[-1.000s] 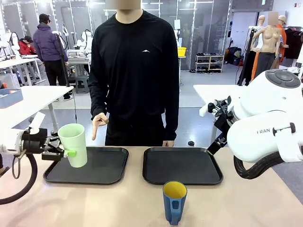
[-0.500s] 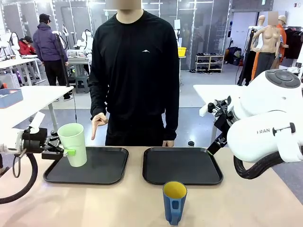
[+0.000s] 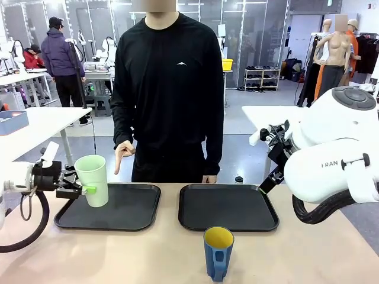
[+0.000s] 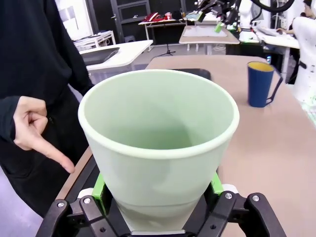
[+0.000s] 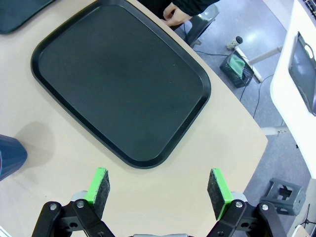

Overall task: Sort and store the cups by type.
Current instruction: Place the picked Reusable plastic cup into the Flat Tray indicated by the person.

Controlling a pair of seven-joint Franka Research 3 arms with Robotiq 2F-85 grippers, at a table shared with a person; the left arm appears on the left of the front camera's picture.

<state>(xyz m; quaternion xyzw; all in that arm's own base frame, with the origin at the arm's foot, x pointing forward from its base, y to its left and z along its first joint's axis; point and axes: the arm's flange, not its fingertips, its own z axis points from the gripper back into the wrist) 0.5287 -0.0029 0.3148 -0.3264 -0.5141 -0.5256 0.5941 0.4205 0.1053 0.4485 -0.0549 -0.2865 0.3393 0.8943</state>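
Tumbler (image 3: 93, 180) still has a slight lean, low over the left tray (image 3: 133, 216) by its left edge; can't tell if the base touches. Left gripper (image 4: 157, 193) pads clamped on its lower wall. My read: placement almost done, release next.

Person's hand (image 3: 124, 152) points down at that tray's far edge.

Mug (image 3: 218, 251) untouched at the table (image 3: 308, 254) near edge, in front of the right tray (image 3: 228, 207) near-left corner.

Right gripper (image 5: 158, 185) fingers wide apart, empty, above that tray's right edge.

- Tumbler: smooth mint plastic, tapered, no handle.
- Mug: dark blue, yellow inside, handled.
- Trays: matte black, rounded corners, raised rims.
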